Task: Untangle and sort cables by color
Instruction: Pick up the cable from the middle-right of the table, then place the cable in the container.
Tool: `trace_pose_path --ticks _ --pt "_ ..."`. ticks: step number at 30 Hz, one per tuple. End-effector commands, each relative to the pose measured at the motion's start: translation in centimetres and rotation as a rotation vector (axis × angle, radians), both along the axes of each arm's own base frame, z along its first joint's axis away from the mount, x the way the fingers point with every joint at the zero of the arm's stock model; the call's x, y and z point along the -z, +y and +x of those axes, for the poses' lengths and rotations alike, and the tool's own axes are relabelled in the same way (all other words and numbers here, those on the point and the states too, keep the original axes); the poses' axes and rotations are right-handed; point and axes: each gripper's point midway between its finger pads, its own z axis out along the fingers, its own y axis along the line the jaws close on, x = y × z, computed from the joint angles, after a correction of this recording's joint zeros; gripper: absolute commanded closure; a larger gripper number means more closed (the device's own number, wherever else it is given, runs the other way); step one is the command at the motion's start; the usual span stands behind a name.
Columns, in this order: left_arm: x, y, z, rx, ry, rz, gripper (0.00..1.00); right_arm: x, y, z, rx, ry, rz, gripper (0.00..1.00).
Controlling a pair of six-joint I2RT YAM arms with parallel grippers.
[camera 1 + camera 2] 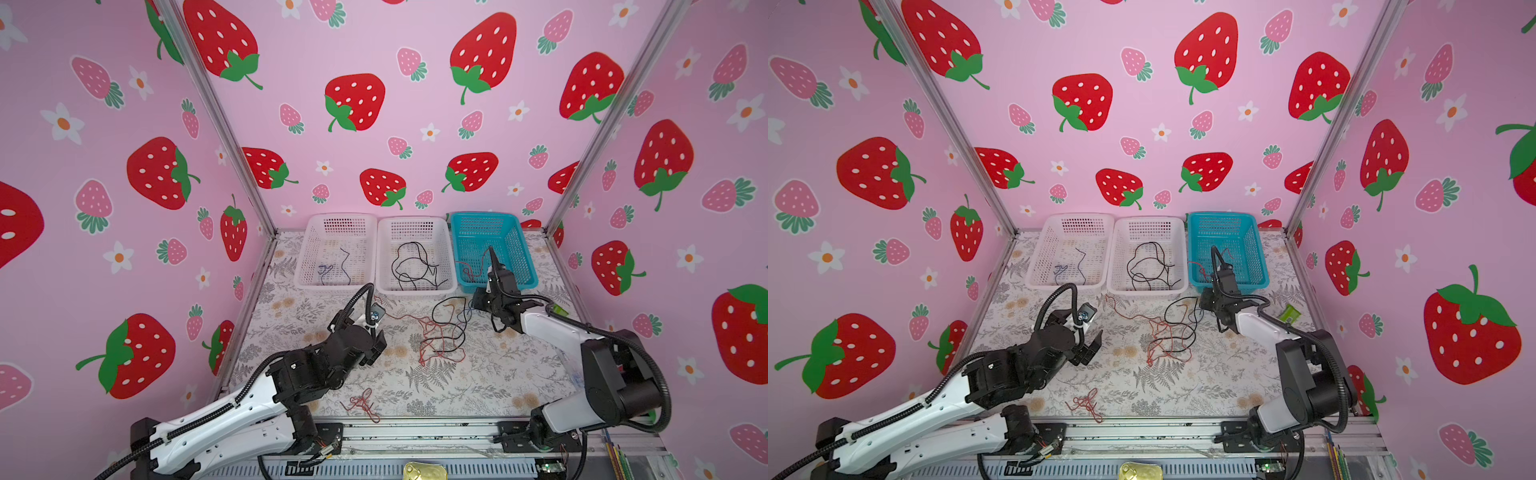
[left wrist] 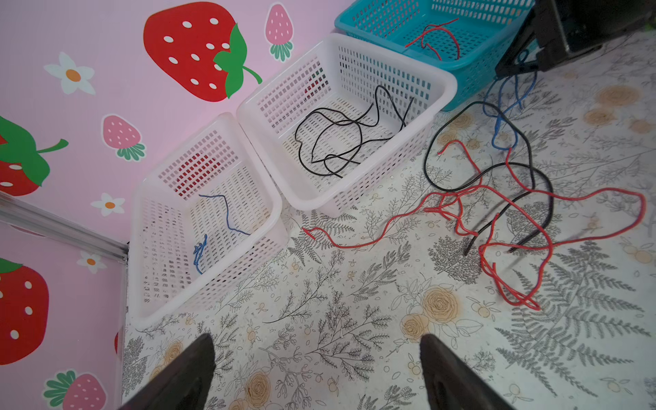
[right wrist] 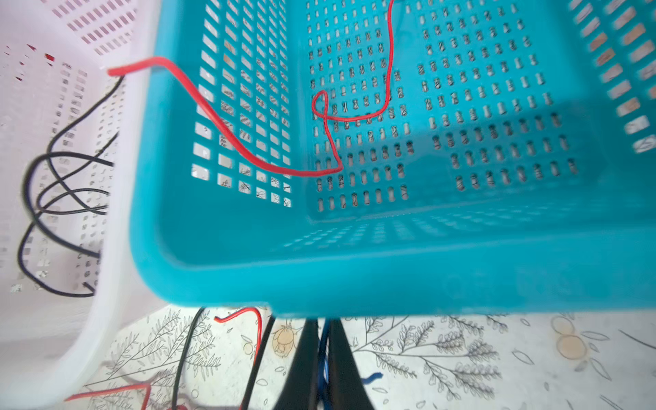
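the blue cable [image 2: 497, 122] is pinched in the right pincer [image 3: 323, 324], which is pressed together on it just in front of the teal basket [image 3: 213, 284]. below the grip it is seen running into the knot of black cable [image 2: 426, 159] and red cable [image 2: 355, 246] on the desk [image 2: 355, 319]. if it is lifted quickly, the whole knot is likely to be dragged up, or the thin wire slipped from the grip. the white basket [image 2: 156, 269] holding blue ones is well apart, so a trailing end could be snagged on a rim. the left pincer [image 2: 316, 376] is spread wide and empty over the desk; nothing is pinned down.
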Motion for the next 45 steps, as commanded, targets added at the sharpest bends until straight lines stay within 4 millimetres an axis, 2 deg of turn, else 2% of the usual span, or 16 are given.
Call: trace_pose_path --ticks 1,6,8,11,14,17,20,25,31,36,40,45 --pt "-0.1 0.0 0.1 -0.006 -0.005 -0.009 0.09 -0.2 -1.5 -1.4 0.022 0.011 -0.068 0.99" --pt "-0.1 -0.1 0.1 -0.002 0.0 -0.009 0.08 -1.7 -3.6 -2.3 0.073 -0.02 -0.179 1.0" --pt "0.0 -0.1 0.2 -0.002 0.002 -0.01 0.08 -2.2 -3.9 -2.5 0.071 -0.022 -0.213 1.0" --pt "-0.1 0.0 0.2 -0.004 0.0 -0.013 0.08 -3.5 -3.7 -2.9 0.056 -0.037 -0.22 1.0" --pt "-0.5 0.3 0.2 -0.017 -0.011 -0.02 0.08 -6.2 -3.0 -3.2 0.041 -0.099 -0.182 1.0" --pt "-1.1 0.8 0.3 -0.038 -0.03 -0.048 0.08 -9.4 -1.0 -3.3 -0.019 -0.163 -0.115 1.0" --pt "-2.2 1.7 0.5 -0.068 -0.06 -0.105 0.08 -12.4 1.8 -3.3 -0.104 -0.207 -0.054 1.0" --pt "-4.5 3.7 0.4 -0.125 -0.132 -0.224 0.08 -18.0 8.4 -3.2 -0.27 -0.303 0.015 1.0" --pt "-6.7 6.8 0.1 -0.213 -0.232 -0.344 0.06 -21.9 17.4 -1.7 -0.434 -0.36 0.057 1.0" --pt "-7.9 8.6 -0.3 -0.258 -0.289 -0.42 0.03 -23.1 24.8 0.2 -0.533 -0.377 0.09 1.0" --pt "-8.3 9.1 -0.6 -0.269 -0.307 -0.447 0.01 -22.3 30.2 2.2 -0.611 -0.36 0.142 1.0" --pt "-8.2 9.0 -0.5 -0.266 -0.301 -0.442 0.0 -21.1 35.5 4.6 -0.693 -0.379 0.189 1.0"
